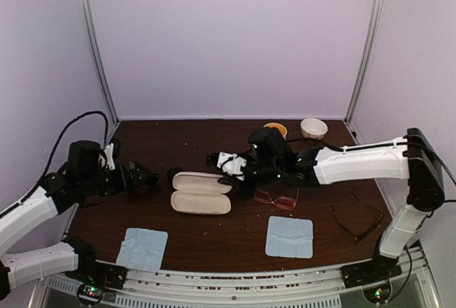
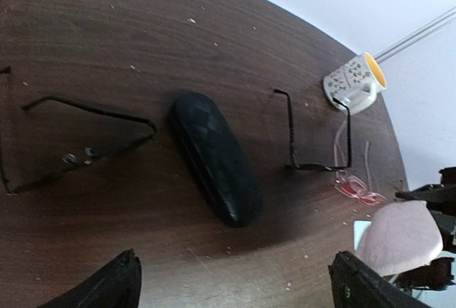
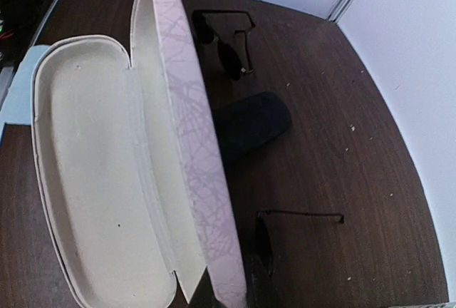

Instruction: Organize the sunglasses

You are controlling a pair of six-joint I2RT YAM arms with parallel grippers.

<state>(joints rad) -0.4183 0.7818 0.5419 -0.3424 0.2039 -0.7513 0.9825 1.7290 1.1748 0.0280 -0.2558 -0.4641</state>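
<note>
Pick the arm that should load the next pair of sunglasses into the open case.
Left, probably. The left hand is open and empty, with thin black-framed sunglasses lying just ahead. The right hand is shut on the lid of the open case, holding it.

Above the surface (image 1: 214, 240) an open case (image 1: 201, 192) is held mid-way, with one pair of sunglasses (image 1: 276, 197) just right of it and a second pair (image 1: 356, 219) farther right. In front lie a left cloth (image 1: 142, 247) and a right cloth (image 1: 289, 237) — behind stand a mug (image 1: 275, 127) and a bowl (image 1: 313, 127).
</note>
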